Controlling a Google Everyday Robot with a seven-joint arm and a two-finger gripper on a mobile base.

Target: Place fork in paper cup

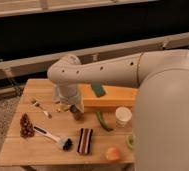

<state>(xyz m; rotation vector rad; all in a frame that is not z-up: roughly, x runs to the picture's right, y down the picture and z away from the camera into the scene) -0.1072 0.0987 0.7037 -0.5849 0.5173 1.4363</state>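
Note:
The fork (40,107) is small and silvery and lies flat on the left part of the wooden table (18,147). The paper cup (123,116) is short and white and stands upright on the right part of the table, in front of a yellow block. My gripper (69,103) hangs down from the arm's bent wrist over the middle of the table. It is to the right of the fork and well left of the paper cup. A small dark cup (77,113) stands just below it.
A white-handled brush with a black head (54,136) lies in front of the fork. Dark grapes (26,125) lie at the left. A green pepper (104,121), a striped brown item (85,141), a peach-coloured fruit (113,153), a green round thing (131,140) and a yellow block (110,96) are there too.

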